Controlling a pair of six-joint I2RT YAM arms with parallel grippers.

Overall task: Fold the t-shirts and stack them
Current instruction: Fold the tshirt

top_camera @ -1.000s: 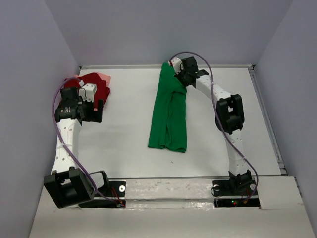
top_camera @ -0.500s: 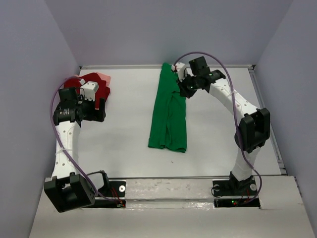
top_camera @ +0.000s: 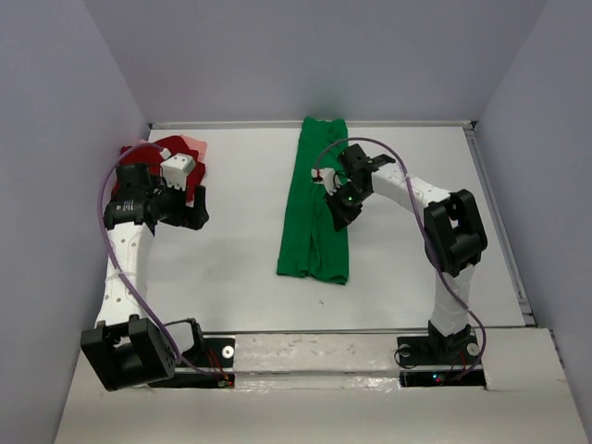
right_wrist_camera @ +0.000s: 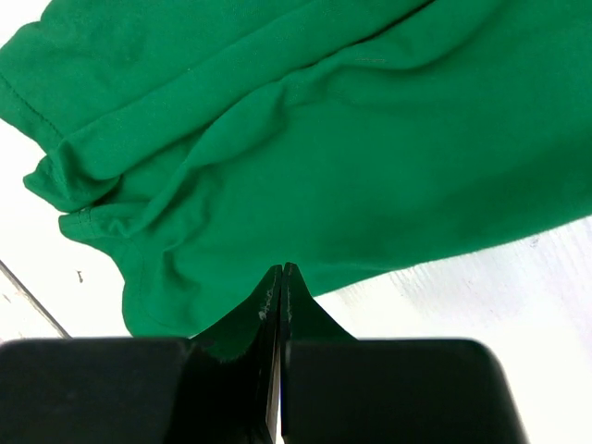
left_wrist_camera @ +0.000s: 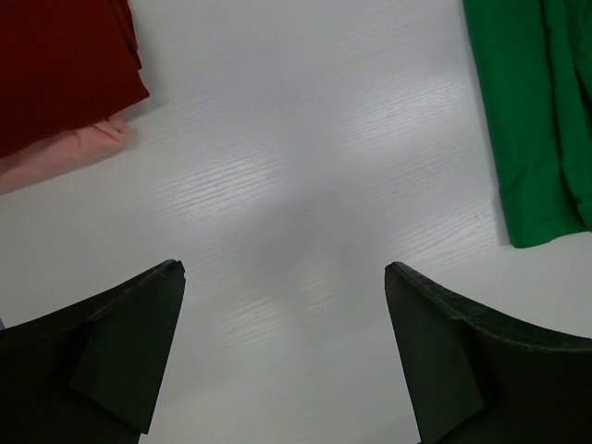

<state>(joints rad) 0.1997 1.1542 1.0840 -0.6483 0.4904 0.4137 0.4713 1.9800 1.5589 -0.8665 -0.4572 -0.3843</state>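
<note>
The bright green t-shirt (top_camera: 314, 213) lies as a long folded strip running from the far edge toward me, mid-table. My right gripper (top_camera: 338, 215) hovers shut over its right edge, about halfway along. In the right wrist view the shut jaws (right_wrist_camera: 280, 269) hold nothing, and the green cloth (right_wrist_camera: 305, 139) is rumpled just beyond them. The dark red t-shirt (top_camera: 169, 146) lies on the pale pink one (top_camera: 195, 143) at the far left. My left gripper (top_camera: 196, 205) stands open over the bare table (left_wrist_camera: 277, 166), to the near right of that pile. Red (left_wrist_camera: 55, 65), pink (left_wrist_camera: 65, 153) and green (left_wrist_camera: 536, 111) cloth show at the left wrist view's edges.
Grey walls close in the white table (top_camera: 240, 240) on the left, back and right. A raised rail (top_camera: 500, 231) runs along the right side. Purple cables (top_camera: 109, 185) loop off both arms.
My right gripper, shut throughout, has drawn back from the green shirt's far end to its middle. The left gripper has drifted slightly right, away from the red and pink pile.
</note>
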